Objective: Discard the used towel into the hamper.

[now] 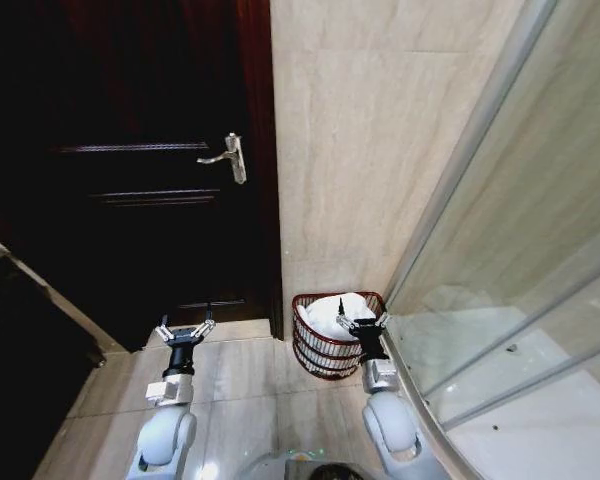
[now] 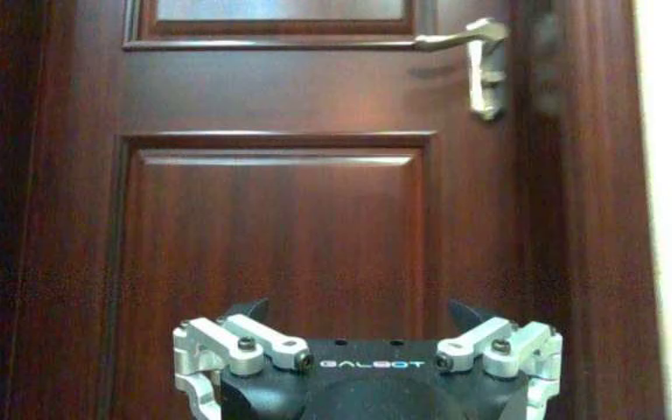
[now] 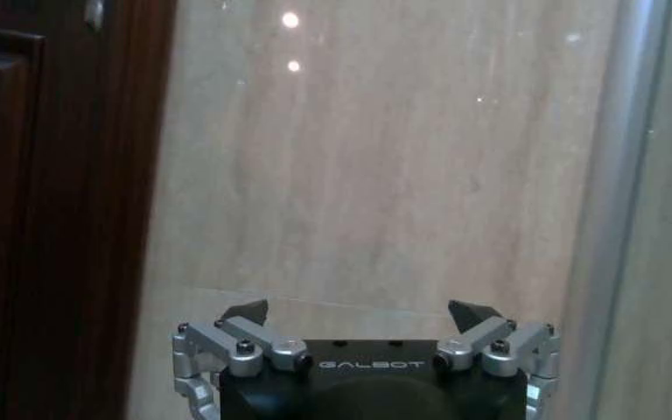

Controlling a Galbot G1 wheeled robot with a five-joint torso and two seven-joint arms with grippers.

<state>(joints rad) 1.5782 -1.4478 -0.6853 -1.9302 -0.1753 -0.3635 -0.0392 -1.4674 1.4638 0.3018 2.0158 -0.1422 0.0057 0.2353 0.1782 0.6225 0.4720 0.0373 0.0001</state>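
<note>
1. Beige tiled wall (image 1: pixel 380 150) and dark wooden door (image 1: pixel 130 170) are facing the robot.
2. White towel (image 1: pixel 335 312) is lying inside the hamper (image 1: pixel 315 350) beside the shower glass (image 1: pixel 520 300).
3. Right gripper (image 1: pixel 363 322) is hovering over the hamper's rim, jaws spread, gripping nothing.
4. Left gripper (image 1: pixel 186 330) is waiting before the door, jaws spread.

Both arms reach forward, low. The left end effector (image 1: pixel 186 331) has its fingers spread apart; the right end effector (image 1: pixel 363 324) likewise, empty.

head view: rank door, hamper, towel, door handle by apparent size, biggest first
1. door
2. hamper
3. towel, the part showing above the rim
4. door handle

The towel and the handle are fairly close; the handle looks slimmer.
</note>
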